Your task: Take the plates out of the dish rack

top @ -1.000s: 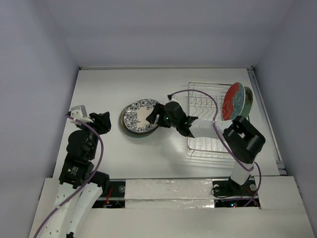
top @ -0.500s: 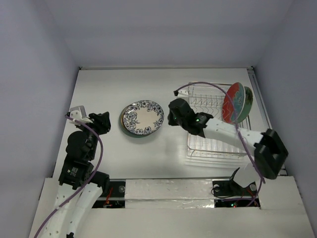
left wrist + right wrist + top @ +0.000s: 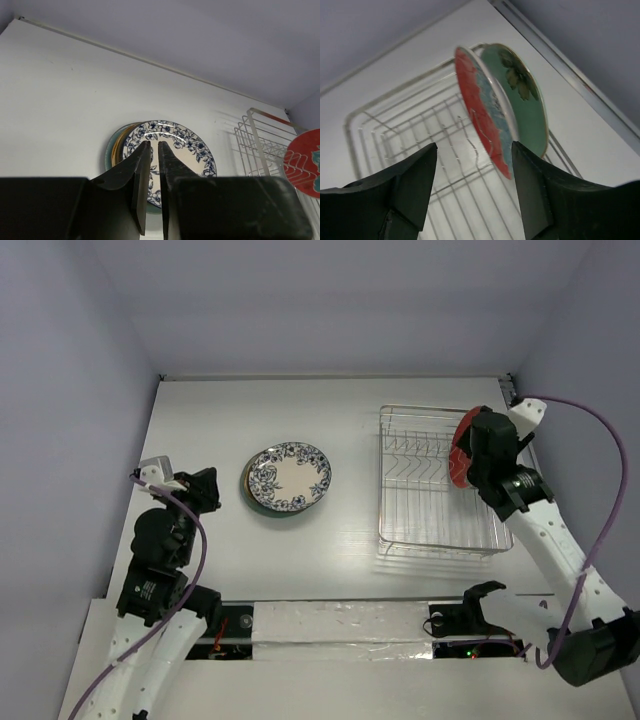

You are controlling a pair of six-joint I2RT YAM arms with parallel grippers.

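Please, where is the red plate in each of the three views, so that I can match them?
Top external: the red plate stands on edge at the right end of the dish rack, partly behind the right arm.
Left wrist: the red plate is at the right edge, below the middle.
Right wrist: the red plate is central, upright, beside a green plate.
Shared landmark: the dish rack.

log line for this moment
right gripper open, facing red plate | green plate behind, both in dish rack | left gripper shut | plate stack on table

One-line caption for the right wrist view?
Open right gripper poised before an upright red round plate and green leaf-patterned plate standing in the silver wire dish rack.
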